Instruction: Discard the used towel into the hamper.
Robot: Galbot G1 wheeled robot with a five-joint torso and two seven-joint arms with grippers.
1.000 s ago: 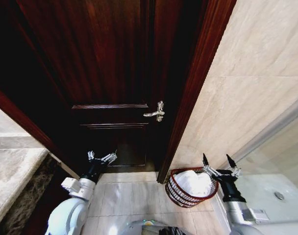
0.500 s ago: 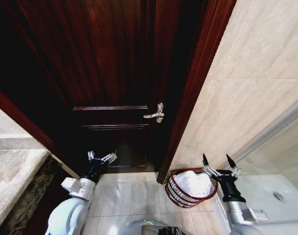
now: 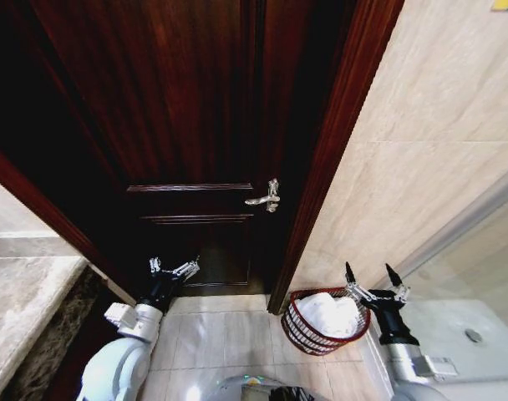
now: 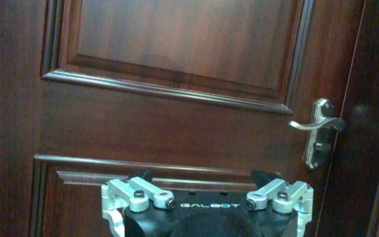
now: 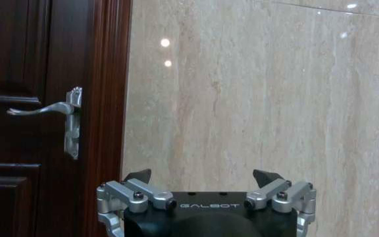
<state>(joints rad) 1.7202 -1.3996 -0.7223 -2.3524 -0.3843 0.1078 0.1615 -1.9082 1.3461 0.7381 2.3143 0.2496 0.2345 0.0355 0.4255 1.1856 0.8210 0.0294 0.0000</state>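
I see the door (image 3: 187, 167) across the upper left and centre of the head view, its handle (image 3: 265, 197) mid-frame; wall (image 3: 404, 167) fills the right; hamper (image 3: 308, 334) sits lower right of centre on the floor (image 3: 225, 334), towel (image 3: 331, 312) in it; my right gripper (image 3: 373, 276) just right of it, left gripper (image 3: 174, 266) lower left, before the door.

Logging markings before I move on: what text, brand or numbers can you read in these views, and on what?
"GALBOT": on the black body of the left gripper, in the left wrist view.
"GALBOT": on the black body of the right gripper, in the right wrist view.
No readable text on the wooden door, the door handle, the marble wall, the hamper or the white towel in it.
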